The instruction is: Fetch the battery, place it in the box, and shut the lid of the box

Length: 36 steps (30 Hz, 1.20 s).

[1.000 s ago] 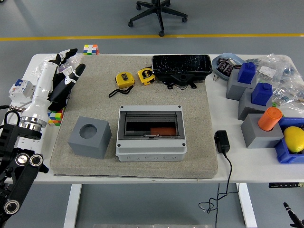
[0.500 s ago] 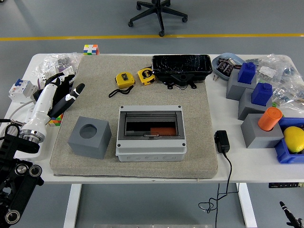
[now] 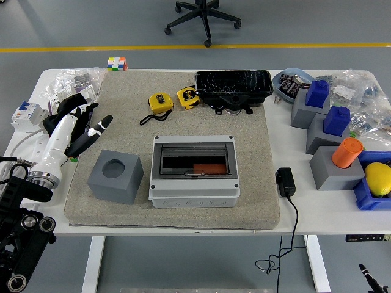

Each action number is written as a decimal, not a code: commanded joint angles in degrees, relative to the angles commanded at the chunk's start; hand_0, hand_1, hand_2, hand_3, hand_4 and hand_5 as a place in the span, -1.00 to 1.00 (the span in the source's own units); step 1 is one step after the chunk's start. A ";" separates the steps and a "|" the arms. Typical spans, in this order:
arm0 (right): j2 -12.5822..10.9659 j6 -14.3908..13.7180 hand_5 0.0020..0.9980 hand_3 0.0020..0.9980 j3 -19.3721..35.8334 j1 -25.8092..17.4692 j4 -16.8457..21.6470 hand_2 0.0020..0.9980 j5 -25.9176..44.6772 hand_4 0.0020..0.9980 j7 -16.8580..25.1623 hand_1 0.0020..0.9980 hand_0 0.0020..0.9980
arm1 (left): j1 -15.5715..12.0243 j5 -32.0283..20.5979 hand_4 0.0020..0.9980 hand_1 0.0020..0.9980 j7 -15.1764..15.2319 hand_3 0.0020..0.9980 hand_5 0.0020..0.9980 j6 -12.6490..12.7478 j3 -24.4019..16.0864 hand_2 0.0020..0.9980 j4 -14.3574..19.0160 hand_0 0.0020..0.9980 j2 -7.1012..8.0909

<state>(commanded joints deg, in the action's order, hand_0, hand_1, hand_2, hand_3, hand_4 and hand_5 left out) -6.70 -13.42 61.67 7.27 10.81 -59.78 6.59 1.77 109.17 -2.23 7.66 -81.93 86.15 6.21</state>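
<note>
The grey box (image 3: 193, 190) stands in the middle of the beige mat (image 3: 256, 152). Its dark see-through lid (image 3: 194, 160) lies flat over it. An orange-red flat thing (image 3: 208, 167) shows through the lid; I cannot tell whether it is the battery. My left hand (image 3: 82, 122) is at the mat's left edge, left of the box and behind a grey cube (image 3: 115, 176). Its fingers are spread and hold nothing. Of my right arm only a black tip (image 3: 365, 270) shows at the lower right corner.
Two yellow tape measures (image 3: 160, 102) and a black tray (image 3: 233, 87) lie at the mat's back. Grey blocks with blue pieces (image 3: 317, 94) and an orange cylinder (image 3: 346, 152) stand on the right, beside a lemon (image 3: 378, 178). A black adapter (image 3: 285, 181) lies right of the box.
My left hand has drawn back from the table's far left towards the near edge and now sits lower, just behind the grey cube. The box has not changed.
</note>
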 joint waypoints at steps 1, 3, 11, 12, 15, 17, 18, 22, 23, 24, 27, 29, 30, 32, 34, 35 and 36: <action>0.02 0.00 1.00 0.64 0.09 0.09 -0.05 0.58 -0.05 1.00 -0.01 0.64 0.65 | 0.06 -0.01 1.00 0.94 0.18 0.71 1.00 0.06 0.04 0.74 0.07 0.90 0.00; 0.09 0.01 1.00 0.64 0.43 0.16 -0.12 0.58 -0.23 1.00 -0.03 0.64 0.65 | 0.18 0.02 1.00 0.94 0.61 0.71 1.00 0.11 0.21 0.74 0.17 0.90 -0.02; 0.20 0.08 1.00 0.64 0.33 0.34 -0.01 0.57 -0.33 1.00 -0.11 0.64 0.65 | 0.25 0.07 1.00 0.88 1.80 0.62 1.00 0.39 0.57 0.64 0.83 0.91 -0.22; 0.20 0.09 1.00 0.64 0.38 0.39 -0.03 0.57 -0.38 1.00 -0.11 0.64 0.65 | 0.26 0.06 1.00 0.86 1.92 0.55 1.00 0.45 0.56 0.62 0.81 0.91 -0.22; 0.21 0.08 1.00 0.64 0.47 0.44 -0.02 0.57 -0.44 1.00 -0.11 0.64 0.65 | 0.36 0.18 1.00 0.86 2.12 0.55 1.00 0.51 0.46 0.62 0.75 0.91 -0.21; 0.26 0.09 1.00 0.64 0.66 0.43 -0.11 0.57 -0.55 1.00 -0.10 0.64 0.65 | 0.41 0.29 1.00 0.86 2.24 0.55 1.00 0.59 0.32 0.62 0.79 0.91 -0.27; 0.28 0.10 1.00 0.64 0.74 0.42 -0.15 0.57 -0.61 1.00 -0.10 0.64 0.65 | 0.44 0.30 1.00 0.85 2.27 0.54 1.00 0.63 0.26 0.61 0.77 0.91 -0.29; 0.29 0.11 1.00 0.64 0.76 0.46 -0.13 0.57 -0.60 1.00 -0.10 0.64 0.65 | 0.54 0.35 1.00 0.85 2.28 0.54 1.00 0.59 0.11 0.61 0.64 0.91 -0.36; 0.29 0.11 1.00 0.64 0.75 0.46 -0.12 0.57 -0.59 1.00 -0.10 0.64 0.65 | 0.53 0.32 1.00 0.85 2.33 0.54 1.00 0.60 0.12 0.61 0.65 0.91 -0.38; 0.30 0.12 1.00 0.64 0.71 0.45 -0.12 0.57 -0.58 1.00 -0.10 0.64 0.64 | 0.50 0.30 1.00 0.85 2.39 0.55 1.00 0.63 0.14 0.61 0.68 0.90 -0.40; 0.32 0.11 1.00 0.64 0.75 0.50 -0.11 0.57 -0.58 1.00 -0.09 0.64 0.64 | 0.51 0.34 1.00 0.85 2.41 0.55 1.00 0.67 0.12 0.61 0.71 0.90 -0.45; 0.30 0.10 1.00 0.64 0.64 0.57 -0.05 0.57 -0.50 1.00 -0.08 0.64 0.64 | 0.54 0.32 1.00 0.85 2.45 0.55 1.00 0.65 0.17 0.61 0.77 0.90 -0.45; 0.30 0.10 1.00 0.64 0.62 0.58 -0.04 0.57 -0.50 1.00 -0.08 0.64 0.65 | 0.52 0.34 1.00 0.84 2.44 0.54 1.00 0.63 0.18 0.61 0.81 0.90 -0.45; 0.27 0.10 1.00 0.64 0.72 0.69 -0.08 0.57 -0.53 1.00 -0.07 0.64 0.65 | 0.54 0.43 1.00 0.84 2.40 0.54 1.00 0.59 0.22 0.61 0.85 0.90 -0.48; 0.24 0.09 1.00 0.64 0.65 0.70 -0.06 0.57 -0.48 1.00 -0.07 0.64 0.65 | 0.53 0.48 1.00 0.84 2.32 0.54 1.00 0.53 0.22 0.61 0.82 0.90 -0.49; 0.23 0.09 1.00 0.64 0.59 0.70 -0.06 0.57 -0.44 1.00 -0.07 0.64 0.65 | 0.53 0.51 1.00 0.84 2.26 0.54 1.00 0.47 0.23 0.61 0.82 0.90 -0.48; 0.22 0.09 1.00 0.64 0.59 0.71 -0.07 0.57 -0.44 1.00 -0.07 0.64 0.65 | 0.55 0.54 1.00 0.84 2.23 0.53 1.00 0.42 0.24 0.61 0.84 0.90 -0.49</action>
<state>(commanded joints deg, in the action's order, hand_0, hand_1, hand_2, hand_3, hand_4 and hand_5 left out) -6.49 -13.33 62.26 7.98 10.74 -60.23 6.52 2.32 109.71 0.00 8.08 -81.68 86.98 5.72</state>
